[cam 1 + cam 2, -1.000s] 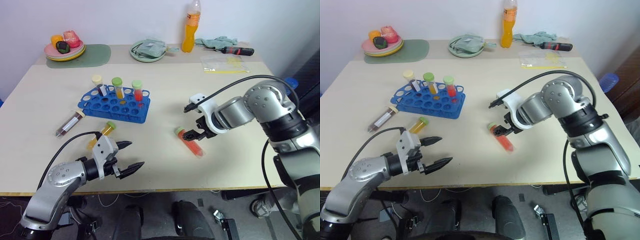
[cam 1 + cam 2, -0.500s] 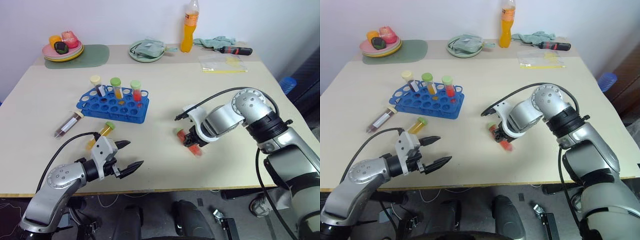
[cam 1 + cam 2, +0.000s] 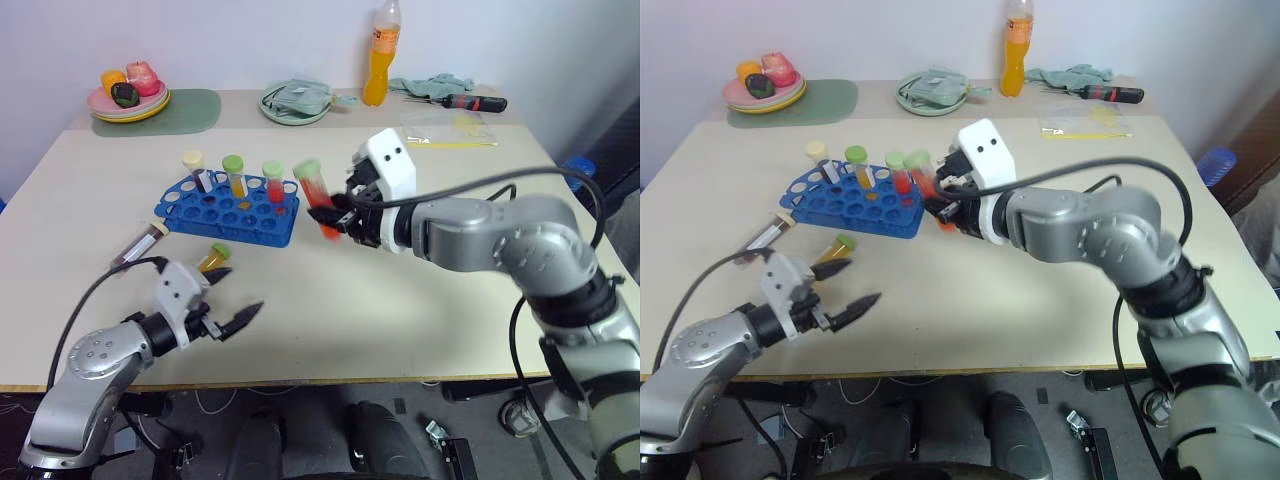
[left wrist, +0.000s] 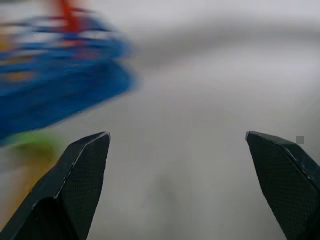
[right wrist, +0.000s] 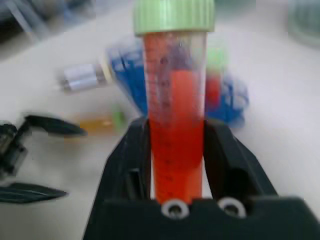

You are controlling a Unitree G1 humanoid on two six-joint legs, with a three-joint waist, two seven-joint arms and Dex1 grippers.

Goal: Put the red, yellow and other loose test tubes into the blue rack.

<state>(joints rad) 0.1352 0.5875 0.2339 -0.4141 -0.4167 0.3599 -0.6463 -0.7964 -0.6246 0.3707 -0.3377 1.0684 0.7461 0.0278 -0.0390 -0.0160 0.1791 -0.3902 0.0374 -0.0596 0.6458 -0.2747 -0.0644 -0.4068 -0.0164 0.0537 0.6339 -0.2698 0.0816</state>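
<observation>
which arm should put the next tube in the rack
Right. The right gripper already holds the red tube lifted beside the blue rack. The left gripper is open and empty, low near the yellow tube.

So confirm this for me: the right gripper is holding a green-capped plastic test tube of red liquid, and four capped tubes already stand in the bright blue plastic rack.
Not four. Three capped tubes stand in the bright blue plastic rack, as the left eye view shows. The rest holds: the right gripper is shut on the green-capped plastic test tube of red liquid, lifted near the rack.
</observation>
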